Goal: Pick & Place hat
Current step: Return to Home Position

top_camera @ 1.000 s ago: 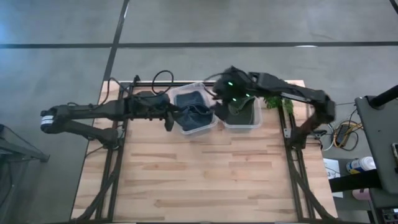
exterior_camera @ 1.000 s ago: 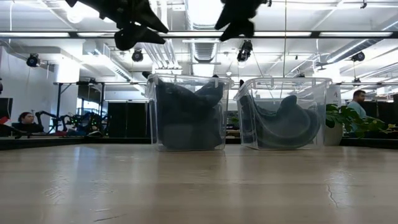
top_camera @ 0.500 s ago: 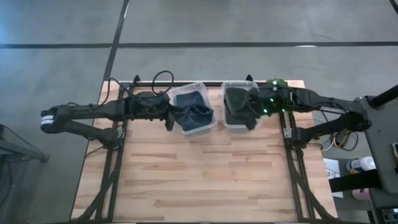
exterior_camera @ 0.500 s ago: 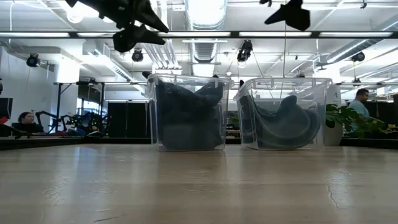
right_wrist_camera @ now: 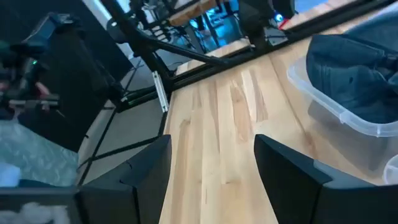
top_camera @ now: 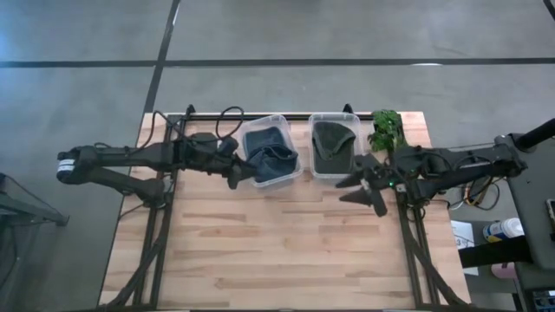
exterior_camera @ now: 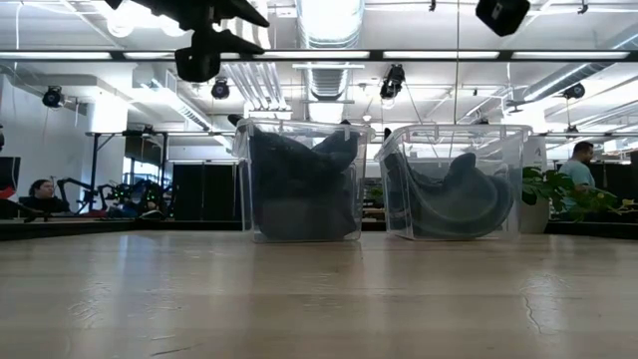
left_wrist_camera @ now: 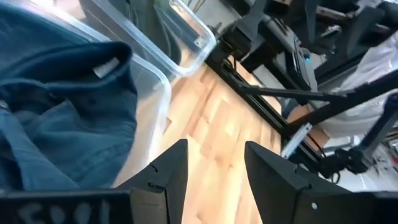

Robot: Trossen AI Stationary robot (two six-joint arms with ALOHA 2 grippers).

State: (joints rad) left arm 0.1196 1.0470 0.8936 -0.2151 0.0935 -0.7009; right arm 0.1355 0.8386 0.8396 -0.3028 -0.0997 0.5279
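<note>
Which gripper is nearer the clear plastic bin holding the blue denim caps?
Left. The left gripper hangs right beside that clear plastic bin, jaws open. The right gripper is farther off, past the second clear bin, near its front corner, jaws open.

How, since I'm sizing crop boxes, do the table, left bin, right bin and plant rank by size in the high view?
1. table, by far the largest.
2. left bin and right bin: they look about alike, so I won't rank one over the other.
3. plant, the smallest.
</note>
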